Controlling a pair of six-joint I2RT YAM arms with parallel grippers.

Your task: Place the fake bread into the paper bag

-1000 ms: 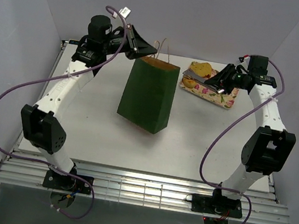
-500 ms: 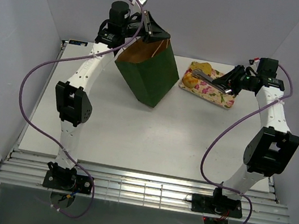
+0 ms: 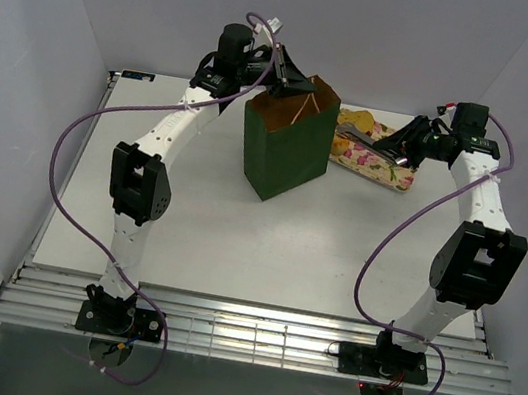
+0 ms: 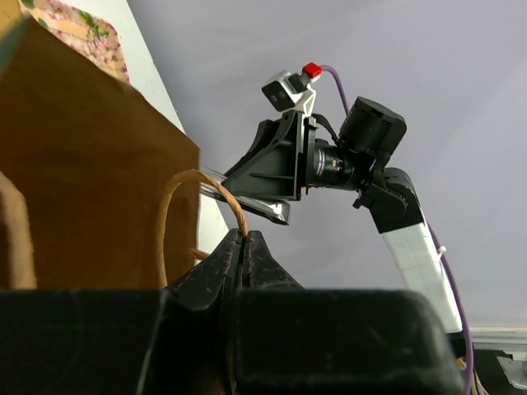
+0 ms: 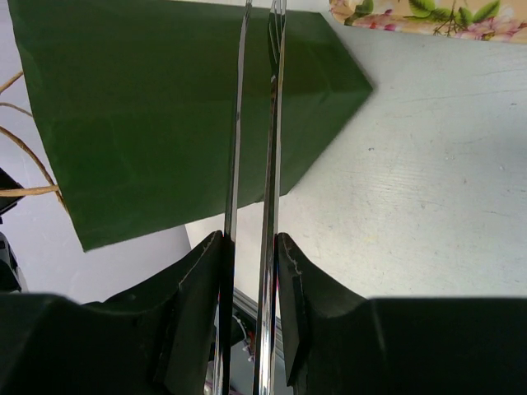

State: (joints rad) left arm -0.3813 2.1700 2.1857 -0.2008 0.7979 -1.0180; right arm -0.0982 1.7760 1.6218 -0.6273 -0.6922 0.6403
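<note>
In the overhead view, the paper bag (image 3: 286,156) stands on the table (image 3: 187,235) near the middle of its far edge, mouth open and its brown inside showing. The left gripper (image 3: 293,83) reaches over the bag's far rim. Just to the right of the bag, toward the far right corner, lies a floral tray (image 3: 381,166). The fake bread (image 3: 361,121) rests on it, with one golden piece at the tray's far end and another close beside the bag. The right gripper (image 3: 394,146) hovers over the tray, and metal tongs (image 3: 356,135) stick out of it toward the bag. From this view it cannot be told whether the tongs touch the bread.

In the left wrist view, the jaws of the left gripper (image 4: 244,243) are pressed together on a tan loop handle (image 4: 198,173) of the bag, whose kraft inner wall (image 4: 82,164) fills the left side. A corner of the tray (image 4: 78,29) shows at the top left. Beyond the bag, the right arm points the tongs (image 4: 255,206) this way.

In the right wrist view, the jaws of the right gripper (image 5: 249,236) clamp the tongs (image 5: 274,99), whose two thin blades run side by side with a narrow gap between them. Past the blades, the bag's dark green side (image 5: 165,107) stands on the white table (image 5: 412,206). The bag's handles (image 5: 25,164) are at the left, and the tray's edge (image 5: 412,12) is at the top right.
</note>
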